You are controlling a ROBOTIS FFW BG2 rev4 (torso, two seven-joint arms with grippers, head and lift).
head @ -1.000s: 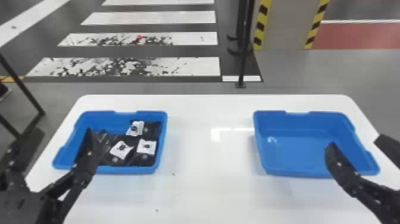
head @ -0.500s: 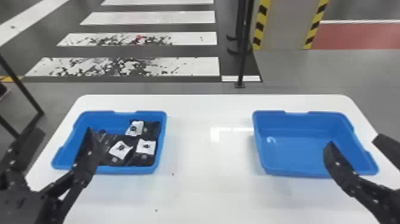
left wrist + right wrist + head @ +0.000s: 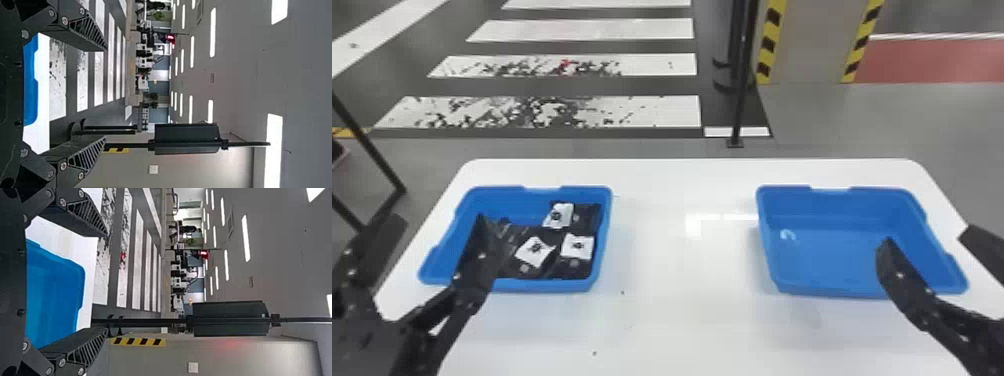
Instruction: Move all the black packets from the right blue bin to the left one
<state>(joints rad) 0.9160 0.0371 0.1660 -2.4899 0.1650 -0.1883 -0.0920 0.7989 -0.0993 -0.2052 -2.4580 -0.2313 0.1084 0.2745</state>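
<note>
1. My left tool [image 3: 436, 224] is released, fingers spread, one of them overlapping the left blue bin [image 3: 542, 285] in my head view
2. My right tool [image 3: 927, 239] is released too, one finger overlapping the right blue bin [image 3: 824, 289]
3. I see the black packets [image 3: 534, 251], white-labelled, lying in the left bin
4. Both bins sit apart on the white bench [image 3: 682, 330]

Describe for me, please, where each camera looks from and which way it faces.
Head view: on the robot's head, facing forward and down at white table, left blue bin and right blue bin; left gripper and right gripper show.
Left wrist view: on that wrist, facing out past its fingers over the left blue bin to a crosswalk.
Right wrist view: likewise, over the right blue bin, its fingers showing.
Both wrist views share the crosswalk.
</note>
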